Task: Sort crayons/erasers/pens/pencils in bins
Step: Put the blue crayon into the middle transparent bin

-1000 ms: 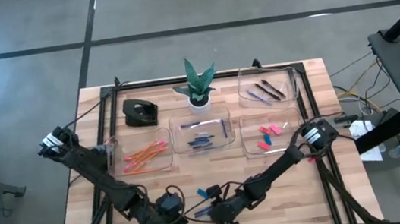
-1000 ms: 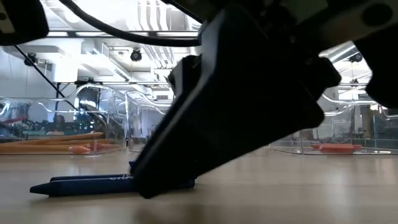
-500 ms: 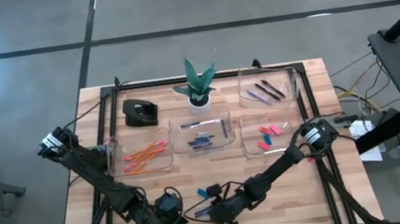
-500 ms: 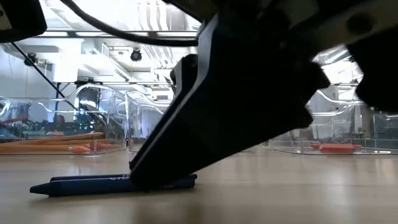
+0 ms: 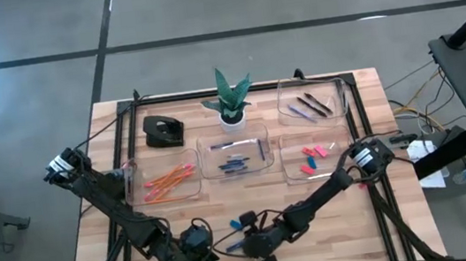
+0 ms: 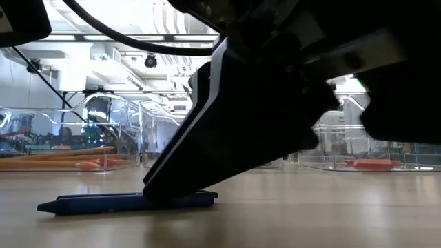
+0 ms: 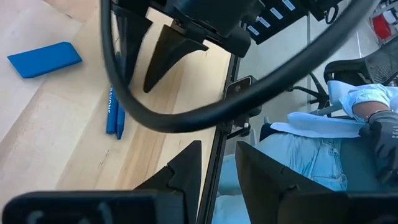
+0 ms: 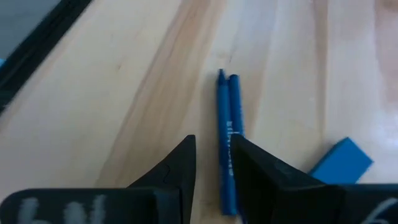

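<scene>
Two blue crayons (image 8: 228, 140) on the table, right tool (image 8: 213, 163) not yet clamped on either.

The room is bright — light comes from lamps up high, seen glowing white behind the bins (image 6: 76, 138) in the low view. The table is lit evenly from above, with only soft, small shadows. In the low view the right gripper (image 6: 148, 195) is a big dark blurry shape against the glare. The left wrist view is sharp on the crayons (image 8: 227, 137), the right one soft — the near fingers (image 8: 180, 162) look dark and crisp.
</scene>
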